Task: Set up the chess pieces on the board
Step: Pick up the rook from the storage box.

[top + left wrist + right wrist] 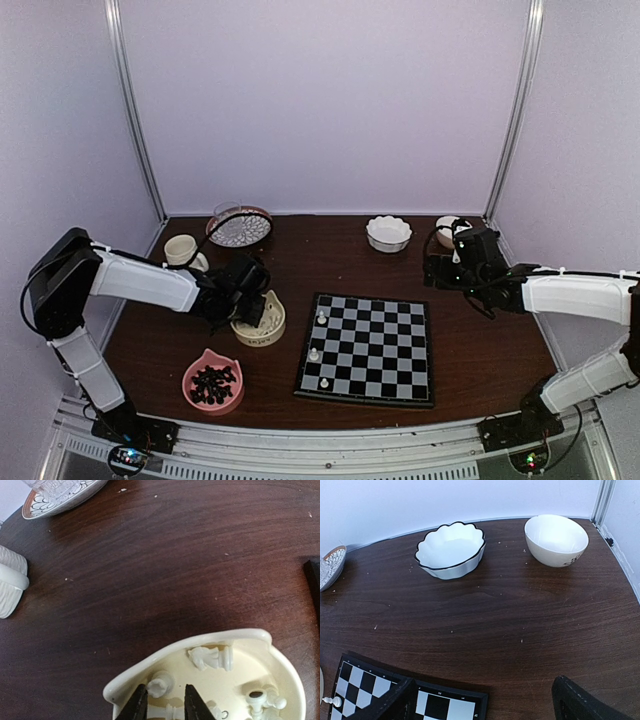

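Observation:
The board (365,348) lies mid-table with three white chess pieces (314,354) standing along its left side. More white chess pieces lie in a cream bowl (268,330) left of the board. My left gripper (248,306) dips into that bowl. In the left wrist view its jaws (165,690) stand slightly apart around a small white piece (160,683), which touches the left finger only. A knight (210,657) lies on its side nearby. My right gripper (436,270) hovers at the back right, wide open and empty (485,700), beyond the board's far corner (445,707).
A pink bowl (212,381) of black pieces sits front left. A mug (182,250) and a patterned plate (240,226) with a glass on it are at the back left. A scalloped white bowl (450,550) and a plain white bowl (556,539) stand along the back.

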